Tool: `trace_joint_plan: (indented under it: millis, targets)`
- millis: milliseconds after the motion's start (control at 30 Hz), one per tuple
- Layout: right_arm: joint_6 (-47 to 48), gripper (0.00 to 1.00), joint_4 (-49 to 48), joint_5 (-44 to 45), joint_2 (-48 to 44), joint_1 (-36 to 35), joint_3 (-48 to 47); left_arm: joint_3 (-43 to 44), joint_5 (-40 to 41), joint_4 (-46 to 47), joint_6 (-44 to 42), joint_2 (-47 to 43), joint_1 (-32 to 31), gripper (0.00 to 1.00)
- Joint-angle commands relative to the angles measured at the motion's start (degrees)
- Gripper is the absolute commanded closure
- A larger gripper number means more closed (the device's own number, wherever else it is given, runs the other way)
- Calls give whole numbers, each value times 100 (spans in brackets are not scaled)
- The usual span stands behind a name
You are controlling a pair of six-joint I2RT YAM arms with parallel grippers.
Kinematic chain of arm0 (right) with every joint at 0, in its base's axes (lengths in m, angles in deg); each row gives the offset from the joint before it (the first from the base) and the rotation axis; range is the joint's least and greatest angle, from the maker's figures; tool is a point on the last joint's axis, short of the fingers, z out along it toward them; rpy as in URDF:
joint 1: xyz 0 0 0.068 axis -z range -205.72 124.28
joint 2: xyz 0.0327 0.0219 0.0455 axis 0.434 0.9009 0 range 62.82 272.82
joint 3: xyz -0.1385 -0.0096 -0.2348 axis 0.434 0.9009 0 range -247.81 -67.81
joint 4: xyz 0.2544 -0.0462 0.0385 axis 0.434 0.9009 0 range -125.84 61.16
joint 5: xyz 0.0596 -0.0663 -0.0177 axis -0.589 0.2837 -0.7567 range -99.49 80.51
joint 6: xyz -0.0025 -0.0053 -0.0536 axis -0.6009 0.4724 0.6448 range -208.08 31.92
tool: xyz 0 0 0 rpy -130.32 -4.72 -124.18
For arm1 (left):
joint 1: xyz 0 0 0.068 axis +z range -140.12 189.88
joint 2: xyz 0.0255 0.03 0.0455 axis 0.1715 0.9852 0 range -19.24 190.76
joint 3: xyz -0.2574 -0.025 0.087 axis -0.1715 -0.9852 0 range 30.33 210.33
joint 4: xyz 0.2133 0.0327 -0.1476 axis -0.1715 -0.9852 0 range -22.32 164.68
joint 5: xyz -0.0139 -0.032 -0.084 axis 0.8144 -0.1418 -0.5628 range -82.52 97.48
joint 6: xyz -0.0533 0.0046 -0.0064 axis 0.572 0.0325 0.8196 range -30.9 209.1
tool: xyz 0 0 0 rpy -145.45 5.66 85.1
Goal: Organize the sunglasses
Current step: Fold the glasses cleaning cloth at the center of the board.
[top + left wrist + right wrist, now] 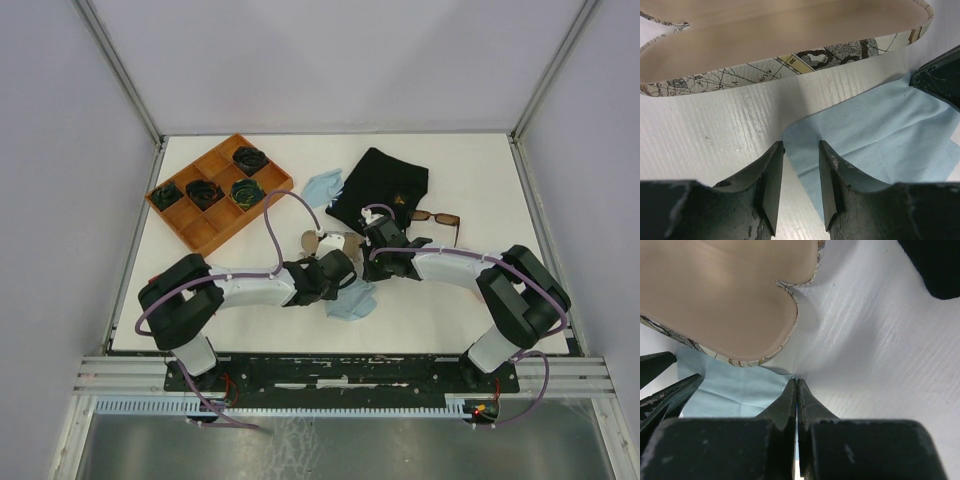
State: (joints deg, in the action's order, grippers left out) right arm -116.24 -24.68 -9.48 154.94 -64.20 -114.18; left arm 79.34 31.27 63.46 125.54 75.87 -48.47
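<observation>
The brown-lensed sunglasses (437, 217) lie on the table right of centre, beside a black cloth (380, 185). The red sunglasses are out of view. An open tan patterned case (322, 242) lies at centre and shows in the left wrist view (790, 30) and the right wrist view (715, 290). A light blue cloth (352, 300) lies just in front of it. My left gripper (348, 272) (801, 145) is open, its fingers either side of a cloth corner (880, 135). My right gripper (372, 262) (796, 381) is shut on the cloth's opposite corner (735, 385).
A wooden tray (210, 230) with compartments stands at the back left, several holding dark coiled items. A second blue cloth (323, 185) lies by the black cloth. The two grippers are close together at the table's centre.
</observation>
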Motion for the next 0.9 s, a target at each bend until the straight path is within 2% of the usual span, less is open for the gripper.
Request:
trace_joint_plan:
  millis: [0, 400, 867]
  targets:
    - [117, 100, 54, 96, -78, 56, 49, 137, 353, -306, -123, 115, -45, 57]
    - [149, 100, 71, 69, -44, 59, 33, 140, 372, -257, -128, 222, -52, 55]
    - [144, 100, 89, 130, -93, 62, 84, -41, 249, -229, 115, 552, -403, 62]
